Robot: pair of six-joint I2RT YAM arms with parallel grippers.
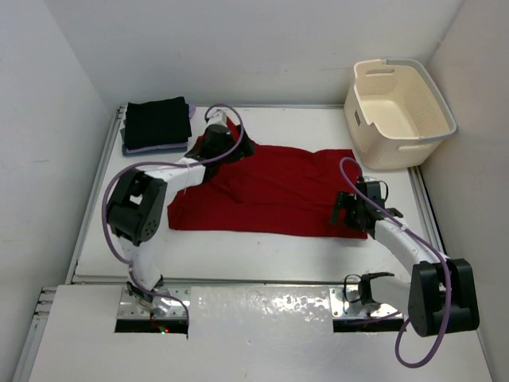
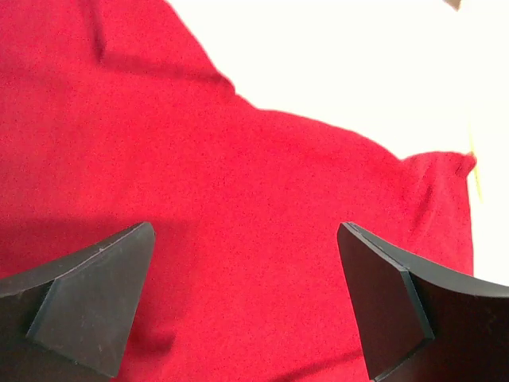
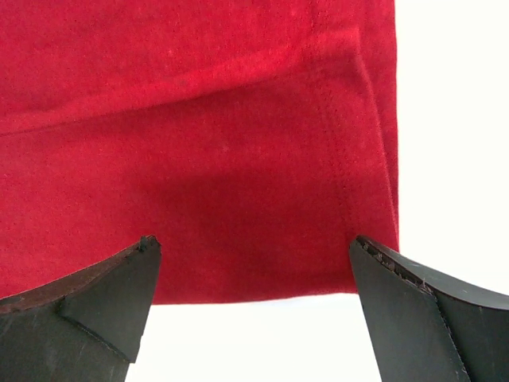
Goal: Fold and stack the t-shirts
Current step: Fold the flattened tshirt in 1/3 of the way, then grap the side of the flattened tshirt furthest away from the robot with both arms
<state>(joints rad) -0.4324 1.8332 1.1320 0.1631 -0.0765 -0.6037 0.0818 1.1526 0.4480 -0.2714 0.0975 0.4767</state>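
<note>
A folded black-topped stack of cloth t-shirts [image 1: 157, 125] lies left of the left gripper [image 1: 236, 145], which hangs jaws apart over the spread red cloth t-shirt [image 1: 270, 191]. The right gripper [image 1: 347, 208], jaws apart, hovers above that shirt's near right corner.

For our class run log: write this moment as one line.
red t-shirt: spread on table | left claw: open above it | right claw: open over its edge | folded stack: far-left corner
</note>
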